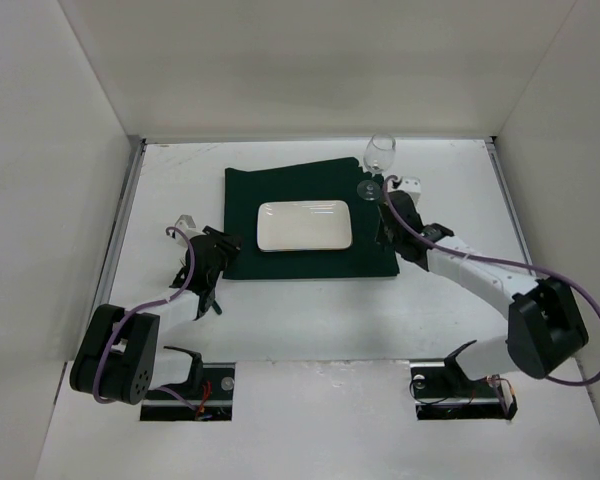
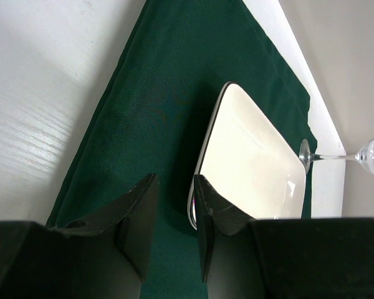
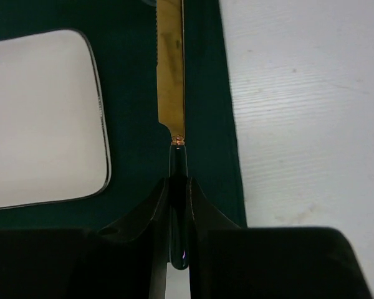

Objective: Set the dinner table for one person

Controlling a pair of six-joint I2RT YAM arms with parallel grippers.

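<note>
The dinner table (image 1: pixel 310 320) is a white walled surface. A dark green placemat (image 1: pixel 242 195) lies on it with a white rectangular plate (image 1: pixel 305 225) in its middle. My right gripper (image 1: pixel 388 205) is shut on the dark handle of a knife (image 3: pixel 171 75) with a gold blade. The knife is over the placemat strip (image 3: pixel 131 93) just right of the plate (image 3: pixel 43 118). My left gripper (image 1: pixel 225 252) is open and empty at the placemat's left part. In the left wrist view its jaws (image 2: pixel 174 180) stand apart over the cloth, next to the plate's corner (image 2: pixel 252 162).
A clear wine glass (image 1: pixel 378 155) stands at the placemat's far right corner, close to my right wrist; it also shows in the left wrist view (image 2: pixel 361 154). White walls close the table on three sides. Bare table (image 3: pixel 305 112) lies right of the placemat.
</note>
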